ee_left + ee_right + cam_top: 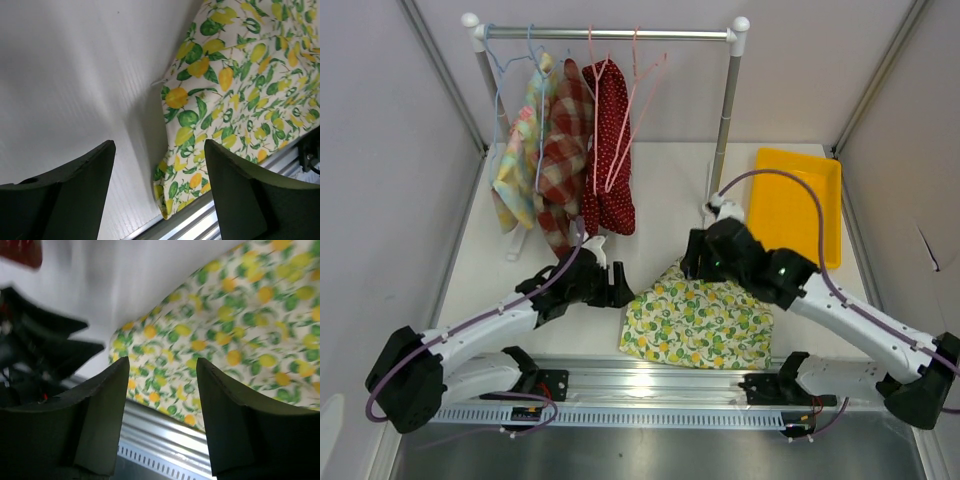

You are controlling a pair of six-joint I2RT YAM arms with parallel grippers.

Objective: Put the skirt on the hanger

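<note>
Left jaws stand wide apart and hold nothing. The flat white fabric skirt with yellow lemon print [235,90] lies on the white worktop [75,75], just off their right side. Right jaws are parted as well, poised over that skirt with nothing gripped.

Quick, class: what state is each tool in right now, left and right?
Left tool: open, holding nothing.
Right tool: open, holding nothing.
</note>
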